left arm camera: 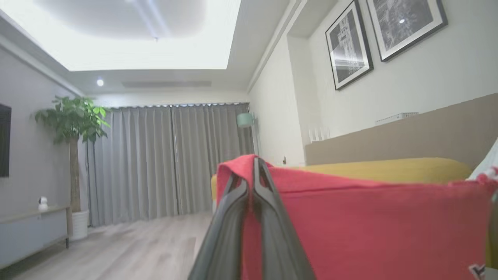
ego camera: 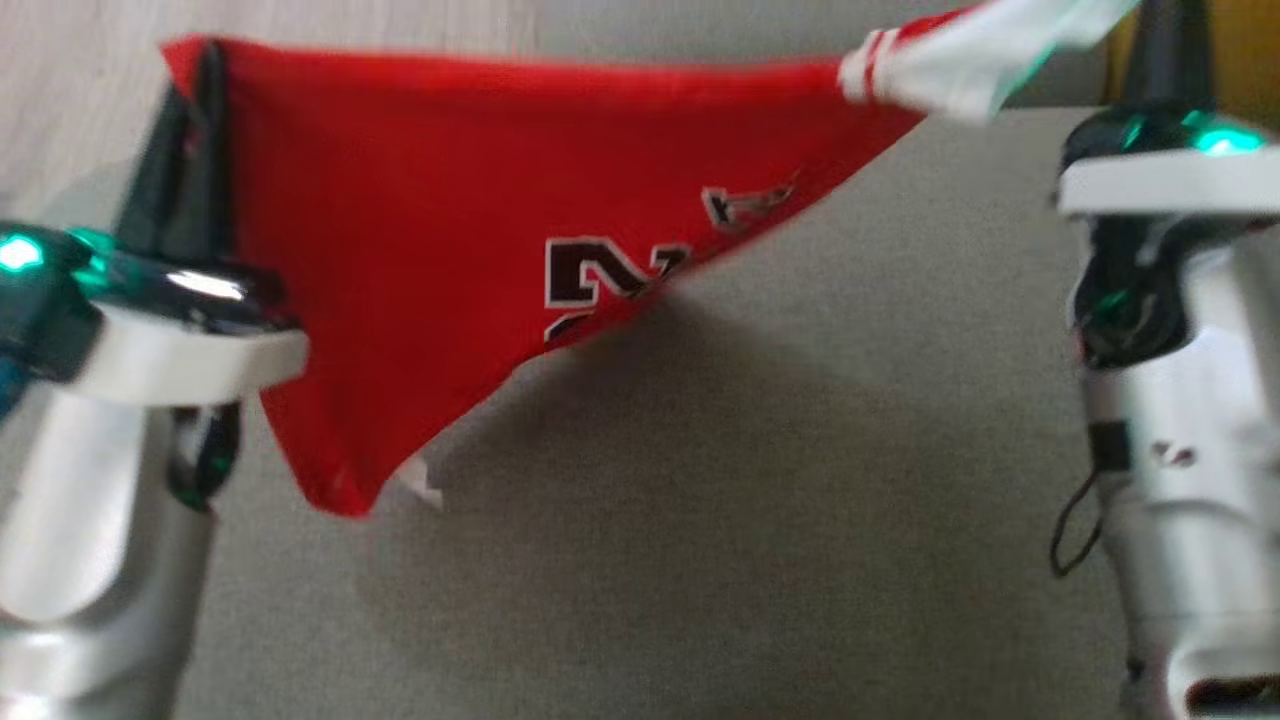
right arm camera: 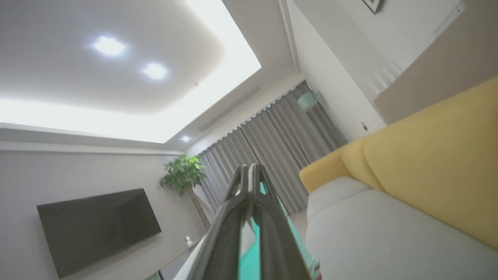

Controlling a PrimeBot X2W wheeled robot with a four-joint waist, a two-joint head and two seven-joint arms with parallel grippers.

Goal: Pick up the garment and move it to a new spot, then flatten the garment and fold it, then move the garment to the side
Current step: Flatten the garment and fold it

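Note:
The garment [ego camera: 430, 220], bright red with dark lettering and a white striped sleeve [ego camera: 950, 55], hangs in the air, its top edge stretched taut between my two grippers. My left gripper [ego camera: 205, 70] is shut on its red corner at the upper left; the left wrist view shows the fingers [left arm camera: 255, 163] pinching red cloth [left arm camera: 369, 225]. At the upper right, my right gripper [ego camera: 1165, 40] meets the white sleeve. In the right wrist view its fingers [right arm camera: 249, 169] are shut, with pale, green-lit cloth [right arm camera: 249, 256] between them lower down. The garment's lowest point dangles above the seat.
A grey sofa seat [ego camera: 800, 520] lies below the garment, with a yellow backrest [right arm camera: 435, 163] along its far side. Pale wooden floor [ego camera: 80, 100] shows at the upper left. Farther off are a wall television [right arm camera: 97, 225], a potted plant [left arm camera: 72, 120] and grey curtains [left arm camera: 167, 155].

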